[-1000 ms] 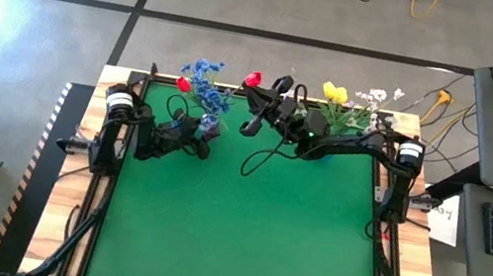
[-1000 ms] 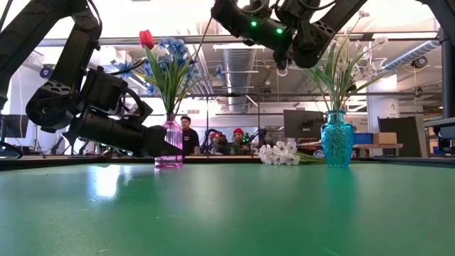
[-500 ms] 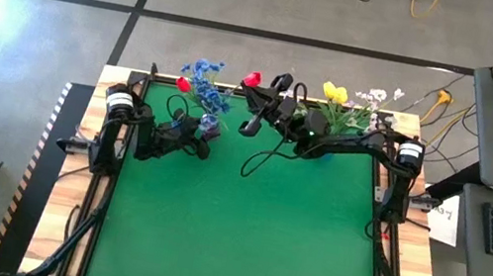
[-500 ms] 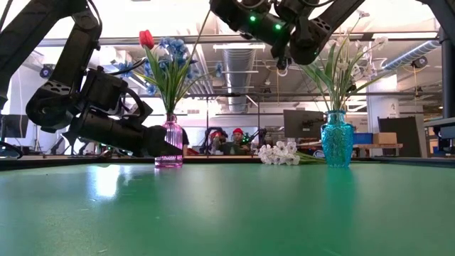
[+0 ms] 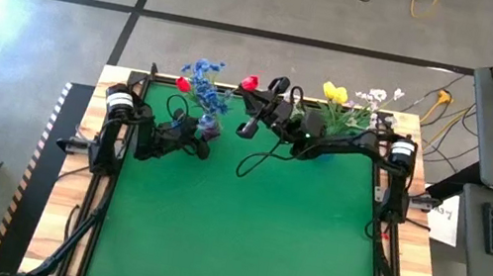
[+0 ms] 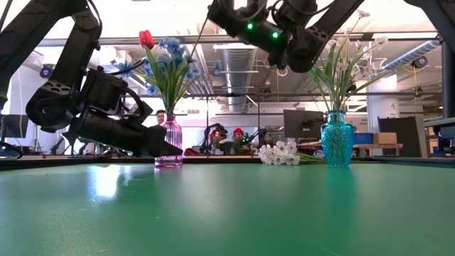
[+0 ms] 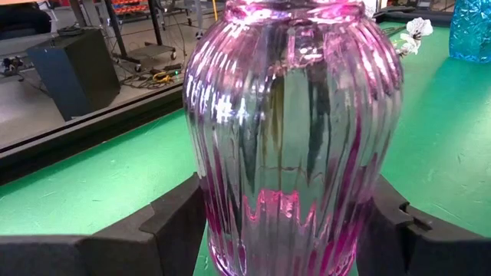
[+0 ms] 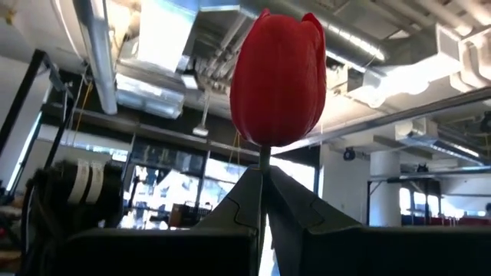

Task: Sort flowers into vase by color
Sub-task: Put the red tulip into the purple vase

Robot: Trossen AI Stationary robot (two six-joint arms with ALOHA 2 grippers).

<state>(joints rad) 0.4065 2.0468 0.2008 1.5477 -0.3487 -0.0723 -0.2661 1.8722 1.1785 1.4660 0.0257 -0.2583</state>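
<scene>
The right pincer [image 5: 251, 97], clamped on the stem of a red tulip [image 8: 278, 77], has drifted a little toward the pink vase [image 6: 171, 142] over the last second, carrying the bloom high above the desk [image 5: 240, 237]. The left pincer [image 7: 280, 222] stays clamped around that vase, steadying it where it stands with blue flowers [image 6: 170, 60] and another red tulip. Delivery looks close; yellow and white stems sit in the blue vase [image 6: 337, 139].
</scene>
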